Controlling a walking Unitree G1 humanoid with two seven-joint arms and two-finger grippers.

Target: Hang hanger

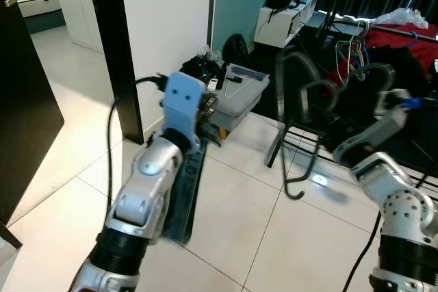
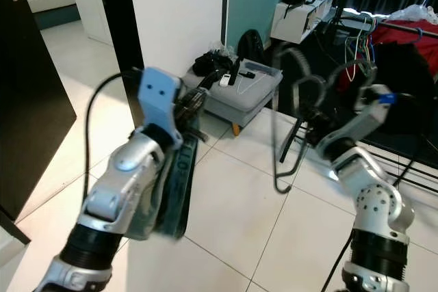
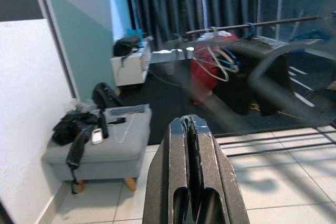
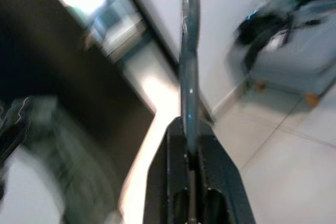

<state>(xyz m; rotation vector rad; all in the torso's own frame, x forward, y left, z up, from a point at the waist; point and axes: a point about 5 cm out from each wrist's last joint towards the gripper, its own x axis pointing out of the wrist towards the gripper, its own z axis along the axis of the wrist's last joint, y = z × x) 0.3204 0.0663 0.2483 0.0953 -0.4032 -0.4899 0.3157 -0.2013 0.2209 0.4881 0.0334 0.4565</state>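
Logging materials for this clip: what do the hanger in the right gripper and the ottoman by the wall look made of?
Hanger: dark and thin, likely plastic or coated metal; motion blur leaves it open. It is held in the right gripper. Ottoman: grey matte fabric upholstery, with pale feet that look wooden.

We held both arms raised forward; our left pincer (image 3: 191,124) was closed, our right pincer (image 4: 190,129) clamped tight.

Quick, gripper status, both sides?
Left gripper: shut, a dark, flat item gripped.
Right gripper: shut on the hanger.
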